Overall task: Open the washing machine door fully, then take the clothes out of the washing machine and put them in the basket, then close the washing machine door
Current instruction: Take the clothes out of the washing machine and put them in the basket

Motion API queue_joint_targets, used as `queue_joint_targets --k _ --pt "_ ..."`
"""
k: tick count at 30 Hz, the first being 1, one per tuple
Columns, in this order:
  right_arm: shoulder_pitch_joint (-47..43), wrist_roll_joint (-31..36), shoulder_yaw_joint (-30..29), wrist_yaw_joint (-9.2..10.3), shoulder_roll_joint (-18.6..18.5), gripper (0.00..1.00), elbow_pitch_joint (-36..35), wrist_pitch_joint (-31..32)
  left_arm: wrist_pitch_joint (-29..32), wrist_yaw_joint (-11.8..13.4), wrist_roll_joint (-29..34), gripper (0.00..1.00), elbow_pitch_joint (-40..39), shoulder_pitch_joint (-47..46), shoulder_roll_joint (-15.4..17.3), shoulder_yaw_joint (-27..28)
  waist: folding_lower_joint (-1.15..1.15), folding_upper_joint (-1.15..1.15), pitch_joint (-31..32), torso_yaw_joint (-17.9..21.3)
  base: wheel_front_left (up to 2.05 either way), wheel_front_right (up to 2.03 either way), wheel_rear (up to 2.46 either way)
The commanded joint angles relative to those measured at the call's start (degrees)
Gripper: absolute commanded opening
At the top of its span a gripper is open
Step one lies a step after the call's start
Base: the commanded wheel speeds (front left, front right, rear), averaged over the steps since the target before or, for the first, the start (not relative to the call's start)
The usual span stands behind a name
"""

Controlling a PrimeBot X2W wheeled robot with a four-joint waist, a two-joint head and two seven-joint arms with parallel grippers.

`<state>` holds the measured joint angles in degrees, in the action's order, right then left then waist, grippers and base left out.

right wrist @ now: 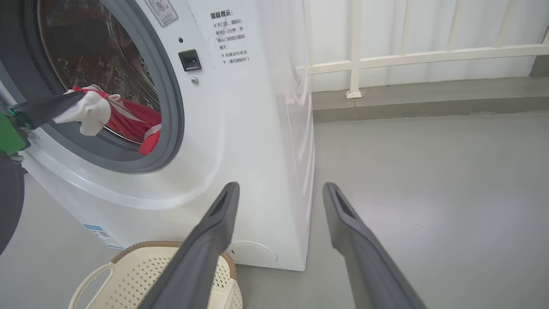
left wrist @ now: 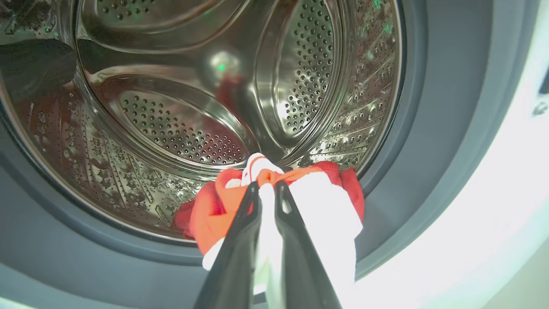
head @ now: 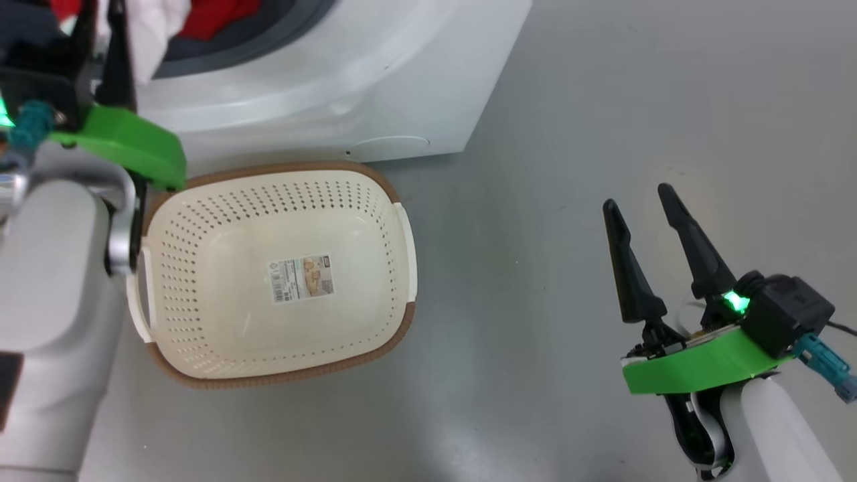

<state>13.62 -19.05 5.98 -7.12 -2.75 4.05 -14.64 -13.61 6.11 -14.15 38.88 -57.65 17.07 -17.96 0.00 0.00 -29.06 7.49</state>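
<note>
The white washing machine [right wrist: 240,128] has its mouth open; the washing machine door is out of view. Red and white clothes [left wrist: 317,201] hang over the grey gasket at the lower edge of the steel drum [left wrist: 171,128]. My left gripper [left wrist: 266,189] is shut on a white fold of them, which also shows in the right wrist view [right wrist: 88,111] and at the head view's top left [head: 102,20]. The cream basket [head: 281,173] stands on the floor just in front of the machine, holding nothing but its sticker. My right gripper [head: 646,201] hovers open to the right of the basket, holding nothing.
Grey floor [head: 569,100] spreads to the right of the machine and the basket. A white railing [right wrist: 386,58] and a low kerb run along the back wall. My pale left forearm [head: 47,281] overlaps the basket's left side.
</note>
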Motion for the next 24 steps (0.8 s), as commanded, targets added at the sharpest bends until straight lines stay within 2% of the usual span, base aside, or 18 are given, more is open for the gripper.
queue_joint_targets --k 1,24 --pt "-2.0 0.8 0.7 -0.36 -0.1 1.00 -1.1 -0.4 0.3 1.0 -0.3 0.00 -4.6 2.9 2.5 1.0 0.00 0.00 1.5 -1.0 0.00 0.00 0.00" --pt "-6.8 1.4 -2.1 -0.36 -0.1 1.00 -1.7 -0.4 2.7 5.2 -2.9 0.00 -27.3 24.2 3.6 0.2 0.00 0.00 10.7 -3.7 0.00 0.00 0.00"
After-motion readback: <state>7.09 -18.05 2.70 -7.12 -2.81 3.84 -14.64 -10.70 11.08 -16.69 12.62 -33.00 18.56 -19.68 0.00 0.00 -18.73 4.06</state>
